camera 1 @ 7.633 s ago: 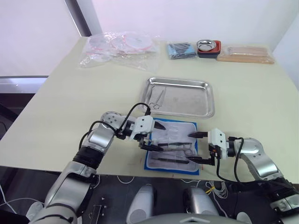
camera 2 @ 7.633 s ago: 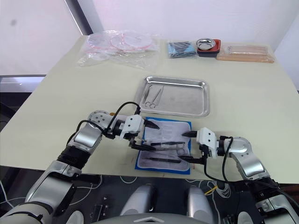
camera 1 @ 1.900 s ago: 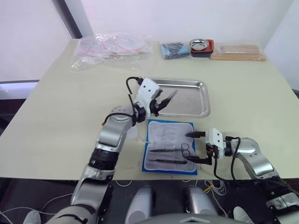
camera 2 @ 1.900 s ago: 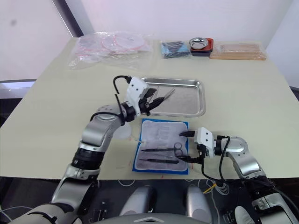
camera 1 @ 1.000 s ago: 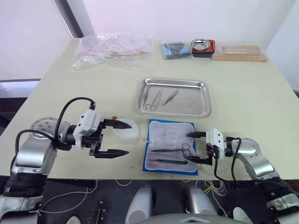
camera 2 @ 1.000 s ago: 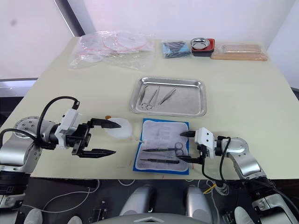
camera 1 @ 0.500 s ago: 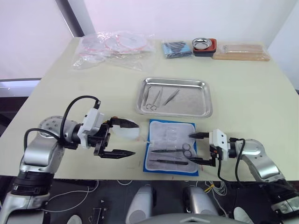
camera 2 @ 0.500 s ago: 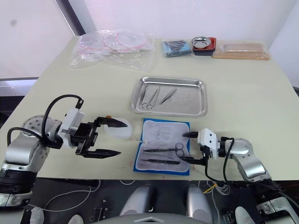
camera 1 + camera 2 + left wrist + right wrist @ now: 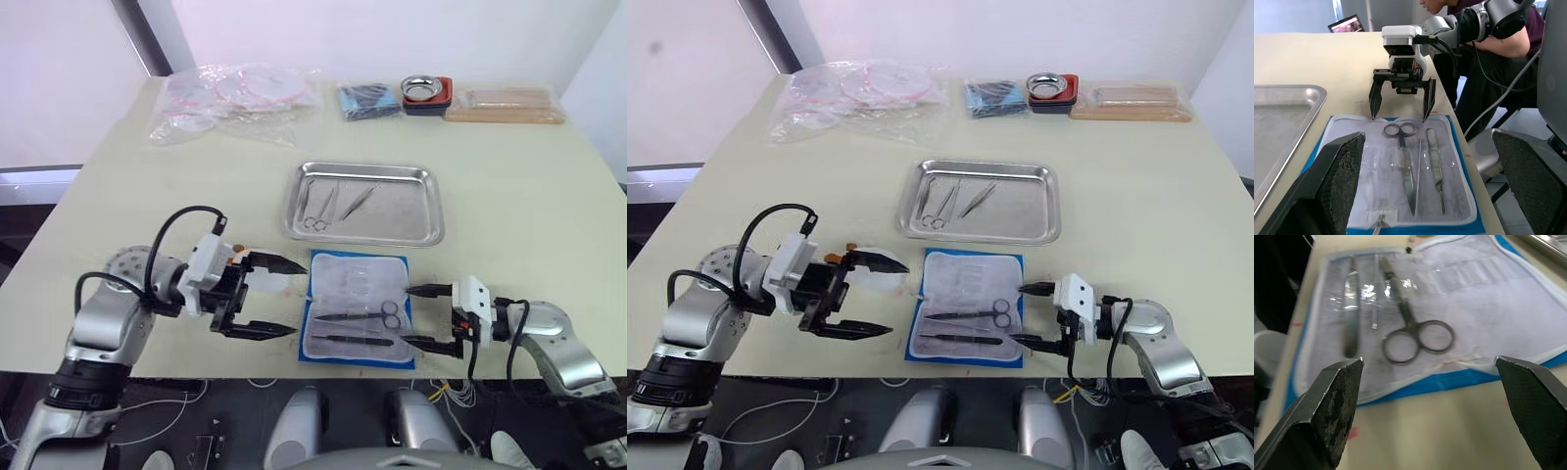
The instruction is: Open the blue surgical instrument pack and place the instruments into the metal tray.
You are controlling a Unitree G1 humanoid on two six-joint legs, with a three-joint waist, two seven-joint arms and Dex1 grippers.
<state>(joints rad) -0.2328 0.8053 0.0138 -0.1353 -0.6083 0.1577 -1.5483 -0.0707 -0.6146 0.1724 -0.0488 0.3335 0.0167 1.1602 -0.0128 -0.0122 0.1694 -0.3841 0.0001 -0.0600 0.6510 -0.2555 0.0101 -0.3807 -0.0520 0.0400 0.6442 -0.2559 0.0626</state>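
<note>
The opened bright blue fabric instrument pack [image 9: 358, 305] lies at the table's near edge, in front of the shallow stainless-steel tray [image 9: 366, 203]. Its remaining slim steel scissors [image 9: 361, 316] and tweezers [image 9: 351, 339] lie lengthwise between the grippers, ring handles toward the right. The empty, wide-open right gripper [image 9: 423, 315] sits just beside those handles, nearer than the equally wide, empty left gripper [image 9: 277, 298]

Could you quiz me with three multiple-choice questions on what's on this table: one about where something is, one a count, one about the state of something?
1. Where does the metal tray lie relative to the blue surgical instrument pack?
A. On the pack's far side
B. Under the pack
C. Off to the pack's left

2. How many instruments lie in the tray?
A. None
B. Three
C. Six

3. What state is the left gripper in?
A. Shut on scissors
B. Shut and empty
C. Open and empty

Answers:
1. A: the tray sits just beyond the opened pack, farther from the robot.
2. B: ring-handled scissors, a slim straight tool and tweezers rest in its left part.
3. C: its two black fingers stand wide apart beside the pack's left edge, with nothing between them.
</note>
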